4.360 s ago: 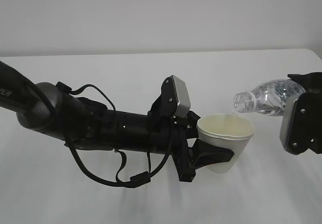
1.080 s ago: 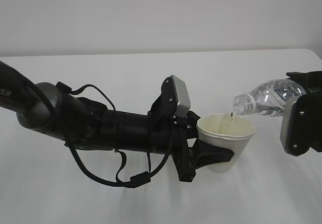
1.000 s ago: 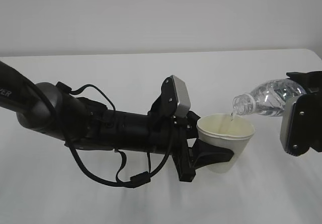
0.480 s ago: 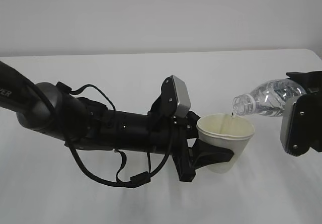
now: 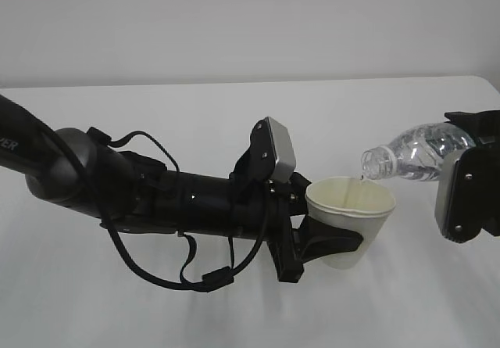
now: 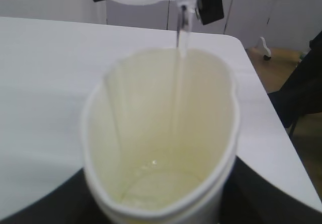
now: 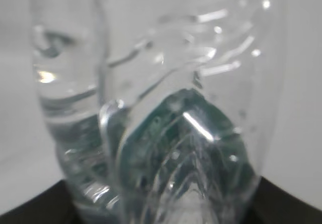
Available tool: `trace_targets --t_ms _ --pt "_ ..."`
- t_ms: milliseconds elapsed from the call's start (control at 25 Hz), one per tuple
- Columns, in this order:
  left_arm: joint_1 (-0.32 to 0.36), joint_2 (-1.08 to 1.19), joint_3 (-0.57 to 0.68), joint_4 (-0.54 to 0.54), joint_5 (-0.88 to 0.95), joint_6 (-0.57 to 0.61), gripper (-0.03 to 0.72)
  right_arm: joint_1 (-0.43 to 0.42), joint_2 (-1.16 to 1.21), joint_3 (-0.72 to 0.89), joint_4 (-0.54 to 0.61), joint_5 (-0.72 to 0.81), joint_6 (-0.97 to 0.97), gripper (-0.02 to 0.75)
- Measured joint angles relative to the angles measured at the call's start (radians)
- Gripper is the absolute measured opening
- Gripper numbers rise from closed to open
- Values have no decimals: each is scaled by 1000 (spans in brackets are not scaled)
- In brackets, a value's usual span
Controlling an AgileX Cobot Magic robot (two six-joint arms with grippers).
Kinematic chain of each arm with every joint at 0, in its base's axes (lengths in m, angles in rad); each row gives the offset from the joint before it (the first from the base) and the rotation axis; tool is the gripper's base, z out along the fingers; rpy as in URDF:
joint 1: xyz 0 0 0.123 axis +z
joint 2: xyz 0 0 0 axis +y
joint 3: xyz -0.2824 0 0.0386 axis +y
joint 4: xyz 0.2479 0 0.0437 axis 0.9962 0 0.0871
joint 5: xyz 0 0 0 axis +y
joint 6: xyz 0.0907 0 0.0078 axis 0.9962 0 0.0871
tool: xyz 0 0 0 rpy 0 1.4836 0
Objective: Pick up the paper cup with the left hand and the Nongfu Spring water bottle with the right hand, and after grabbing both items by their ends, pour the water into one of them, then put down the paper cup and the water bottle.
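Okay, here's what you've got:
Left hand (image 5: 332, 242): your fingers are clamped on the paper cup's middle, holding it above the table (image 5: 195, 309).
Paper cup (image 5: 351, 219): upright, rim squeezed oval, a little water at the bottom in the left wrist view (image 6: 161, 133).
Right hand (image 5: 469, 184): jaws closed around the bottle's label end, seen close in the right wrist view.
Nongfu Spring water bottle (image 5: 418, 152): tipped nearly level, open neck just above the cup's rim.
Water stream (image 6: 180, 48): thin, falling into the cup.
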Motion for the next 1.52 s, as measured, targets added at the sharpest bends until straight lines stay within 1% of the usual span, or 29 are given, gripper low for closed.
trace_targets --t_ms 1520 --pt "0 0 0 0 0 0 384 0 0 0 -11 -9 -20 404"
